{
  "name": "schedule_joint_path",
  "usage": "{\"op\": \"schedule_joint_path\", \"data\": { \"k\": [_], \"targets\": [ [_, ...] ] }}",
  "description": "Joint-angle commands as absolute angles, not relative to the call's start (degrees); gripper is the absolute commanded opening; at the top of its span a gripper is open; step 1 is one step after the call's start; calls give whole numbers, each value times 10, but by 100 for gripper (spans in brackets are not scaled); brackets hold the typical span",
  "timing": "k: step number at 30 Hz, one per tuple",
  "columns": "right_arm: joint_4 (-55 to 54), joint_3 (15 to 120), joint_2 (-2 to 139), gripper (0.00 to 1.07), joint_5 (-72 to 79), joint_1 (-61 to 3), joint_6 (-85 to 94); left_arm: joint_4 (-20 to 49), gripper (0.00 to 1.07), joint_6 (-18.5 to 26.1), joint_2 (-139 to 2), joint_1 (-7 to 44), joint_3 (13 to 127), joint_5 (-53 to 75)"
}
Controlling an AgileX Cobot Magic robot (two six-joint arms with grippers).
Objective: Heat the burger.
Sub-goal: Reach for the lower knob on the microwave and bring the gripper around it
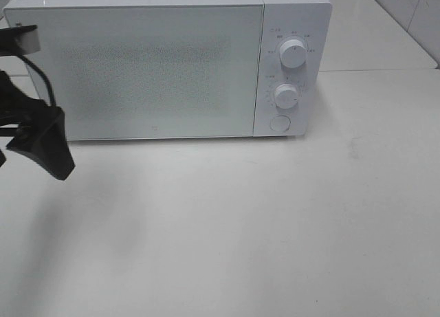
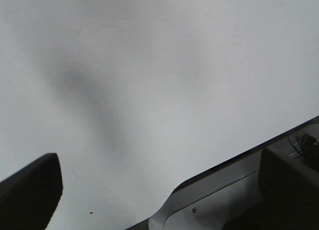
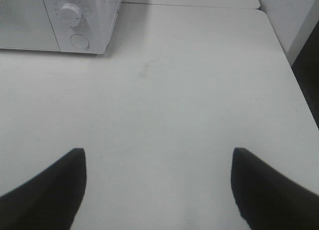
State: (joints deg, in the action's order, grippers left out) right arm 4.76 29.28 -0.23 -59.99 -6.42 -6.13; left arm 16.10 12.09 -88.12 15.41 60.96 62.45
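The burger is out of view in every frame. A white microwave [image 1: 151,69] stands at the back of the table with its door shut; its frosted front hides whatever is inside. My left gripper [image 1: 42,104] hangs in front of the microwave's left edge, jaws wide apart and holding nothing. One of its dark fingers [image 2: 30,190] shows in the left wrist view over bare tabletop. My right gripper [image 3: 157,160] is open over the white table, to the right of and nearer than the microwave [image 3: 84,15], with nothing between its fingers.
The microwave's control panel carries an upper knob [image 1: 293,52], a lower knob [image 1: 285,95] and a round button [image 1: 279,122]. The white table [image 1: 240,227] stretches in front. Its right edge [image 3: 299,90] runs beside a dark gap.
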Motion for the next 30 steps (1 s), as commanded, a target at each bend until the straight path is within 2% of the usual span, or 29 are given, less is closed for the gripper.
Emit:
{"op": "schedule_joint_path", "data": {
  "k": [1, 6, 8, 11, 21, 30],
  "targets": [
    [48, 292, -17, 76, -597, -61, -57, 154, 101, 117, -808, 121, 547, 596],
    [48, 292, -17, 76, -597, -61, -57, 126, 101, 109, -749, 91, 496, 598],
    [48, 292, -17, 76, -597, -61, -57, 97, 101, 81, -687, 66, 449, 586],
    [48, 292, -17, 76, -597, -61, -57, 80, 101, 61, -638, 58, 405, 563],
    [48, 292, -17, 76, -597, -61, -57, 72, 101, 45, -513, 58, 303, 544],
    [48, 292, -17, 76, -597, -61, -57, 73, 101, 45, -416, 58, 304, 566]
  ]
}}
